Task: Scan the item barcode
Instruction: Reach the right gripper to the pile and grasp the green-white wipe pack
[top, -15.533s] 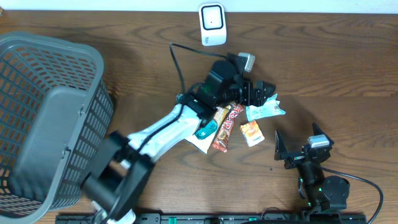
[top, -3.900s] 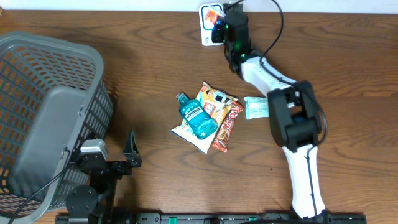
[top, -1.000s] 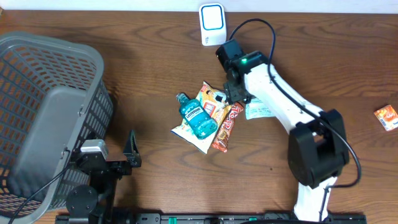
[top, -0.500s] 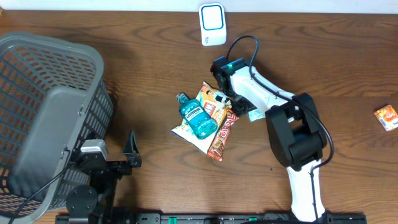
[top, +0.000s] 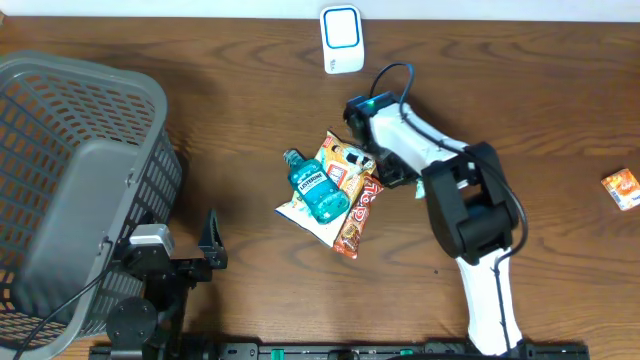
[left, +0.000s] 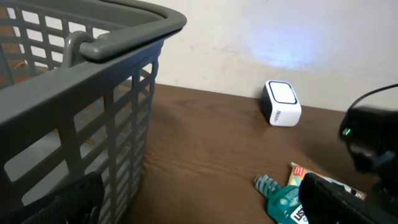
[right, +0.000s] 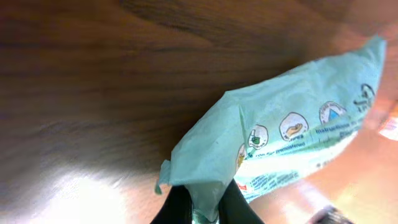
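A pale green packet (right: 292, 137) lies on the wooden table, and my right gripper (right: 205, 202) is shut on its crumpled near corner. From overhead the right gripper (top: 395, 178) sits just right of the item pile, its arm covering the packet. The white scanner (top: 341, 40) stands at the table's back edge, also seen as the scanner (left: 283, 102) in the left wrist view. My left gripper (top: 207, 243) rests open at the front left, its jaws wide apart with nothing between them.
A grey basket (top: 80, 180) fills the left side, close to the left gripper (left: 205, 211). A blue mouthwash bottle (top: 318, 187), a snack bag (top: 345, 163) and a red candy bar (top: 358, 212) lie piled mid-table. A small orange packet (top: 620, 187) lies far right.
My right gripper came down beside the pile and closed on the green packet's corner. The red candy bar shifted slightly toward the front. The left arm pulled back from the pile toward the basket.
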